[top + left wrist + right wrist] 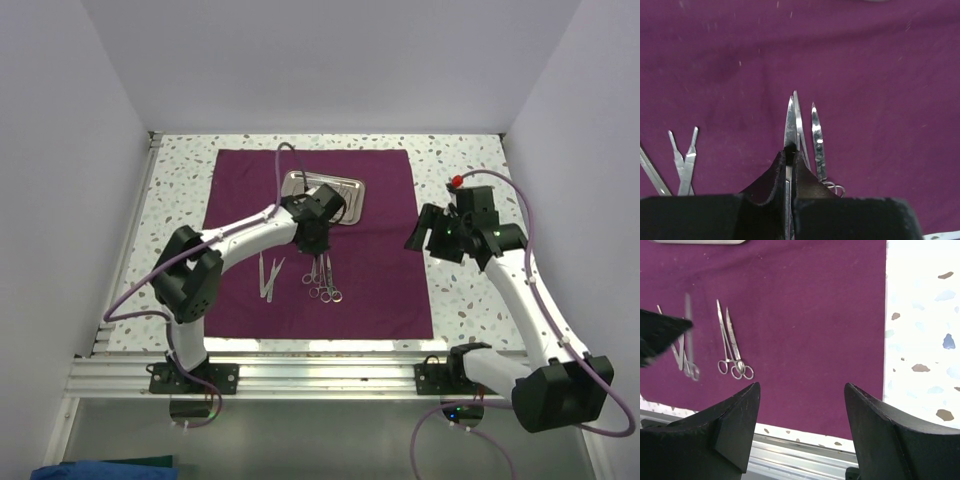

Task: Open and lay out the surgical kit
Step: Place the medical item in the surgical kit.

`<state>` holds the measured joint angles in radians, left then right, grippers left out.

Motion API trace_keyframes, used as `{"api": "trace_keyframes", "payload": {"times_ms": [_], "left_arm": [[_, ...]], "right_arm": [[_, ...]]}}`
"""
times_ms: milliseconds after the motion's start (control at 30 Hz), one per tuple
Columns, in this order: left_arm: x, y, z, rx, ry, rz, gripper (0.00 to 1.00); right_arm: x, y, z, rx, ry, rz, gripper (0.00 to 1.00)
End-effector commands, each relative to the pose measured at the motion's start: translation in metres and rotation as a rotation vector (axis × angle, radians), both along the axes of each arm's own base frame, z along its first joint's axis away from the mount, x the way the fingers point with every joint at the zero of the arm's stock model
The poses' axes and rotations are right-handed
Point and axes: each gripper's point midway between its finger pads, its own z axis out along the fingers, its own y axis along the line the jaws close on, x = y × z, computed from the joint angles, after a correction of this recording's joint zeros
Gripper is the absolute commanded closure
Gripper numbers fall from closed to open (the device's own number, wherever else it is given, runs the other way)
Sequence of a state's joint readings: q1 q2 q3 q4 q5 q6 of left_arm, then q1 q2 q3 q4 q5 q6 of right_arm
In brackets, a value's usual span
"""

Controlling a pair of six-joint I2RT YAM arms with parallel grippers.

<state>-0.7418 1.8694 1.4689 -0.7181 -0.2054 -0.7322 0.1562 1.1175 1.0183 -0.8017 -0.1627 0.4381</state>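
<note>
Surgical kit (385, 270) lay unfolded mid-table, instruments (325, 285) rowed below the tray (350, 195). Left gripper (790, 152) clenched a thin instrument (790, 120), probably scissors; I judged it bound for that row. Right gripper (802, 385) hung released, spare.

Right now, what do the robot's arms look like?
The left arm and right arm are white tubes with chunky black joints and thin purple cables. The left tool and right tool are black. The right arm has a red knob.
</note>
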Motion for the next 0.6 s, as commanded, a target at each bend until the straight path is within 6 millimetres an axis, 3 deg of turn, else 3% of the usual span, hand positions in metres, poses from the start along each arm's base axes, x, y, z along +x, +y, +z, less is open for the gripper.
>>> {"api": "trace_keyframes", "payload": {"times_ms": [0, 133, 267, 300, 400, 500, 567], "left_arm": [[-0.004, 0.002, 0.004, -0.017, -0.049, 0.087, 1.0], [-0.027, -0.007, -0.008, -0.024, -0.025, 0.072, 1.0], [-0.034, -0.015, -0.017, -0.056, -0.015, 0.057, 0.99], [-0.033, -0.016, -0.017, -0.063, -0.013, 0.056, 0.75], [-0.03, -0.022, -0.011, -0.063, -0.026, 0.044, 0.48], [-0.019, -0.026, 0.005, -0.063, -0.068, 0.042, 0.36], [-0.008, -0.028, 0.024, -0.058, -0.108, 0.031, 0.35]], "right_arm": [[-0.015, 0.004, 0.002, 0.038, 0.012, -0.006, 0.28], [-0.027, 0.0, 0.001, 0.019, 0.018, -0.009, 0.28], [-0.039, -0.004, 0.0, 0.002, 0.021, -0.005, 0.28], [-0.041, -0.005, 0.0, -0.004, 0.022, -0.006, 0.28], [-0.047, -0.009, 0.002, -0.022, 0.011, -0.011, 0.28], [-0.048, -0.007, 0.009, -0.008, -0.004, -0.001, 0.28], [-0.038, 0.0, 0.021, 0.031, -0.043, 0.007, 0.28]]}}
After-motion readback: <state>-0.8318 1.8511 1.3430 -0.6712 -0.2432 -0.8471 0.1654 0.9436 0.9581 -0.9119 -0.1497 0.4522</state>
